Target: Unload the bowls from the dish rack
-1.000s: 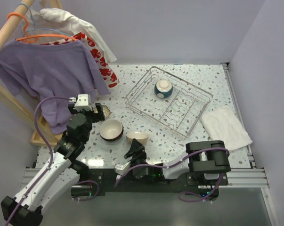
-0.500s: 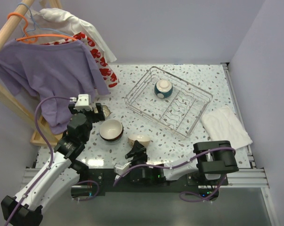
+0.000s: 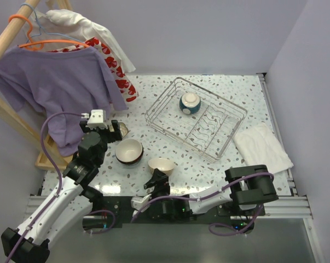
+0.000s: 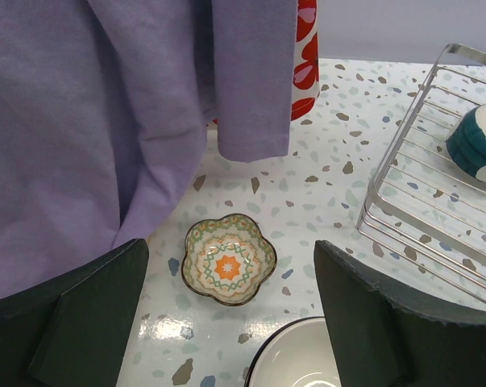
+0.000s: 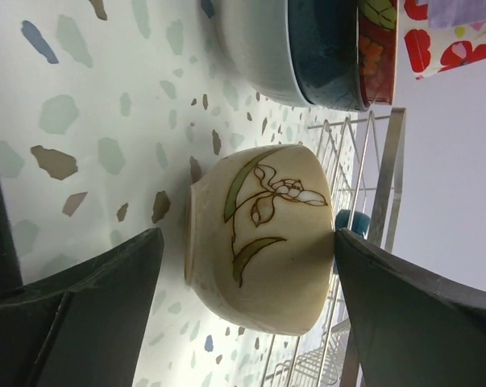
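You're working in a robot test cell dressed up as a home, not a real kitchen. Plain lilac walls [image 3: 208,33] box in a speckled table [image 3: 154,93], with a metal rail [image 3: 296,204] at its near edge and loose purple cables [image 3: 43,143]. The homely part is props: a shirt [image 3: 55,82] on a hanger [image 3: 22,22] over a wooden rack [image 3: 9,41], a dish rack [image 3: 211,129], bowls [image 3: 129,150] and a folded towel [image 3: 261,147].
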Robot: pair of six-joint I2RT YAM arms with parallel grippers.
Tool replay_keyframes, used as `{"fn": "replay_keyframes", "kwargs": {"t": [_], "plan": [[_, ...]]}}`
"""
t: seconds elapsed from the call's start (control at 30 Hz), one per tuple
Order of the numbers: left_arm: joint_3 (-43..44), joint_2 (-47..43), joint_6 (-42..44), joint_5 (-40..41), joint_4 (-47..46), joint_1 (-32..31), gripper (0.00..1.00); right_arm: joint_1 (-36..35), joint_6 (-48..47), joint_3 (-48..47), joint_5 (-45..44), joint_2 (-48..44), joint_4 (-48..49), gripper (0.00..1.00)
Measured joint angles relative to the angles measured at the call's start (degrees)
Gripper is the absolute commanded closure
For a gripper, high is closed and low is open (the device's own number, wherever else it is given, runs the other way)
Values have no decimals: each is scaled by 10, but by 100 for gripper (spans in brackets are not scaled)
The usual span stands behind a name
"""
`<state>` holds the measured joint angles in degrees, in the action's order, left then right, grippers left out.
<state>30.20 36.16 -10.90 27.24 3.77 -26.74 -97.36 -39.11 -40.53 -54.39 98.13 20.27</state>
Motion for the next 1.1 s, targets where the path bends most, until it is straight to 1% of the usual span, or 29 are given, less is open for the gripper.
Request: {"fn": "replay_keyframes", "kwargs": {"t": [0.17,0.27,0.43,0.83,1.1], "plan": [[0,0,0,0,0,0,11,-4,21,-11,16,0,-23,3],[0,0,0,0,0,0,11,-5,37,-19,35,0,-46,1],[0,0,0,-2,0,0,11,-5,65,-21,80,0,-105,1],[0,0,0,-5,0,0,11,-2,138,-82,176,-16,-232,1],[0,0,0,-6,1,0,11,18,174,-99,216,-39,-287,2]]}}
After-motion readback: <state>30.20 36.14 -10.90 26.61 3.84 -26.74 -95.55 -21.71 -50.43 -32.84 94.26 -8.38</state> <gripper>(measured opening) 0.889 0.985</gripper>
